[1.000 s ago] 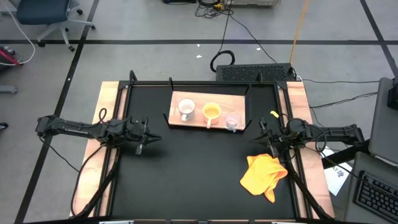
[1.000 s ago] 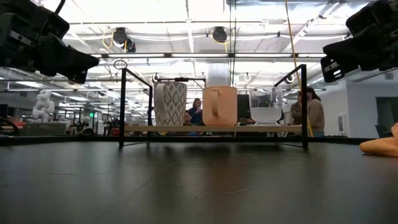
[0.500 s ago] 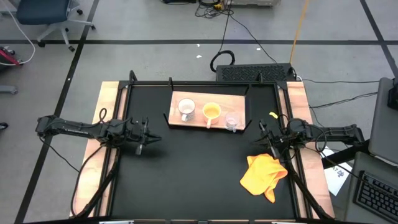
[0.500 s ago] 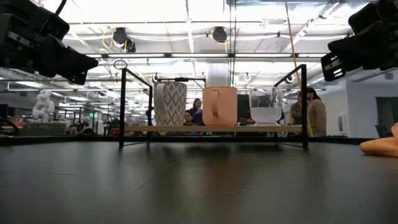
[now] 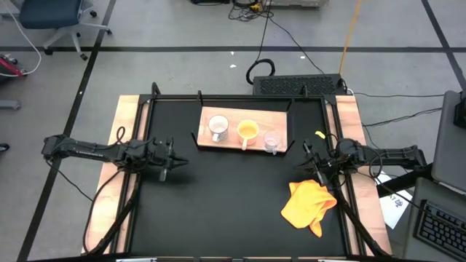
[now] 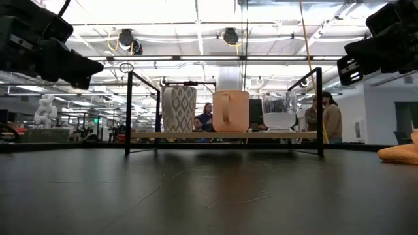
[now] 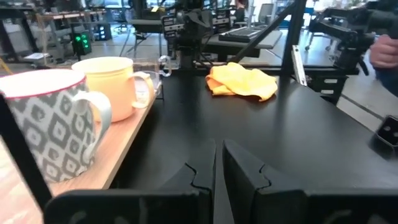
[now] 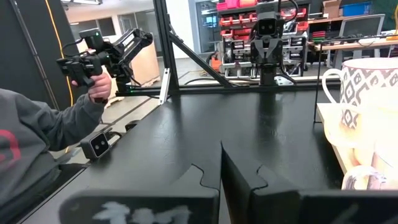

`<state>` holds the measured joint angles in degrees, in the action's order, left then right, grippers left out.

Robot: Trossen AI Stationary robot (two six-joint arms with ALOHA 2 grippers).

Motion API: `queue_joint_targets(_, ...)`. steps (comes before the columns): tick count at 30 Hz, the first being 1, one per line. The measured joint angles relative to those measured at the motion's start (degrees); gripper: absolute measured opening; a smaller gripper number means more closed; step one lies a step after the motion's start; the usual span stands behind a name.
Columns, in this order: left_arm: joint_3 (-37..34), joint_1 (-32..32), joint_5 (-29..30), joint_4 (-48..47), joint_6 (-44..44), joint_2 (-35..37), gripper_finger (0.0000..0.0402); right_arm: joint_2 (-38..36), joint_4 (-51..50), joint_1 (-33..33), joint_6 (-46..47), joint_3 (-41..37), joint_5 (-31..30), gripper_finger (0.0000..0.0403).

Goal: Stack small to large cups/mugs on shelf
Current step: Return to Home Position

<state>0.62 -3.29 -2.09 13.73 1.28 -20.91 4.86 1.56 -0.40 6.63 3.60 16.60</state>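
Light-wood shelf (image 5: 227, 115) with thin black brackets is sitting at the middle of the tabletop's (image 5: 218, 211) far edge. Standing upright in a row on it: white mug (image 5: 218, 128) with grey diamond print, smooth orange mug (image 5: 247, 131), clear glass cup (image 5: 271, 141), possibly ribbed. Left gripper (image 5: 175, 161) is hovering near the left edge, right gripper (image 5: 309, 161) near the right edge. Both are pressing their fingers together, holding nothing. Crumpled yellow cloth (image 5: 307, 205) is lying by the right edge.

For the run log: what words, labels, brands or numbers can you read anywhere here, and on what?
No text is readable in any view.
White mug: grey diamond pattern, no words.
Orange mug, glass cup, shelf: no markings seen.
Red mark on a person's grey top: cut off, unreadable.
Paper beside the table: print too small.
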Motion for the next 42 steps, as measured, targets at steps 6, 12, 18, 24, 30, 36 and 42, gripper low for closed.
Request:
queue_joint_targets(6, 0.0, -0.9, 0.6, 3.5, -1.9, 0.0, 0.0033, 0.0, 0.0, 0.0, -0.5, 0.0, 0.0, 0.0)
queue_joint_targets(12, 0.0, -0.9, 4.0, 4.6, -3.7, 0.0, 0.0033, 0.0, 0.3, 0.0, -2.8, 0.0, -0.2, 0.0)
queue_joint_targets(18, 0.0, -0.8, 5.7, 5.0, -5.5, 0.0, 0.0033, 0.0, 0.4, 0.0, -3.9, -0.1, -3.1, 0.0)
queue_joint_targets(24, 0.0, -0.8, 4.8, 5.8, -5.3, 0.0, 0.0033, 0.0, 0.4, 0.0, -4.2, -0.1, -3.1, 0.0)
queue_joint_targets(30, 0.0, -0.8, 1.9, 4.4, -4.4, 0.0, 0.0033, 0.0, 0.4, 0.0, -4.8, -0.1, -3.1, 0.0)
queue_joint_targets(36, 0.0, -0.8, 1.6, 4.4, -3.7, 0.0, 0.0033, 0.0, 0.4, 0.0, -4.8, -0.1, -3.1, 0.0)
queue_joint_targets(42, 0.0, -0.8, 1.9, 4.2, -3.8, 0.0, 0.0033, 0.0, 0.4, 0.0, -4.8, -0.1, -3.0, 0.0)
